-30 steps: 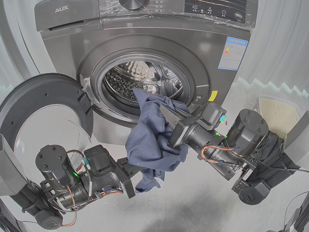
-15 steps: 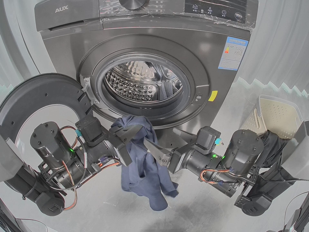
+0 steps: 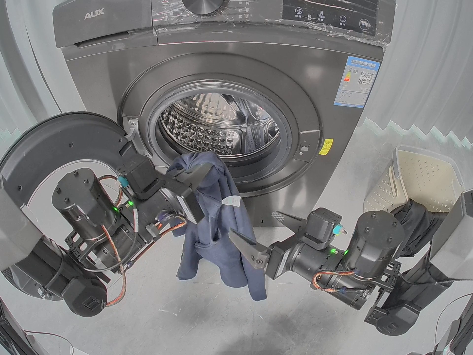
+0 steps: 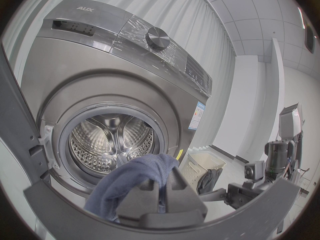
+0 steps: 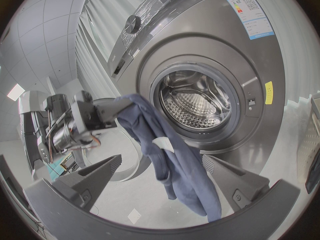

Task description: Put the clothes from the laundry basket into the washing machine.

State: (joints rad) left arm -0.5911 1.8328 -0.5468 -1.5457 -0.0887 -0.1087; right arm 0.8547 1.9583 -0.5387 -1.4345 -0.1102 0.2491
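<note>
"While the right gripper [image 3: 268, 235] hangs low and nearest, its jaws spread wide, where is the blue garment [image 3: 217, 223]?"

"Just past that gripper's tips, hanging in the air above the floor [image 3: 162, 316] in a long drape with a white tag [image 3: 231, 201] showing. Its top is pinched in the left gripper [image 3: 197, 171], which is clamped on the cloth at about the height of the lower lip of the washing machine's opening."

"So it is not in the drum?"

"No, the garment hangs outside, in front of the opening; whether it brushes the rim cannot be told. On the robot's left, the round door [image 3: 64, 139] stands swung wide open, behind the left arm. Farther back, the steel drum [image 3: 217, 119] shines inside the opening of the washing machine [image 3: 295, 70]."

"And the laundry basket?"

"The laundry basket [image 3: 423, 173] stands on the floor to the right of the machine — a dark garment [image 3: 419, 218] lies draped over its near rim."
</note>
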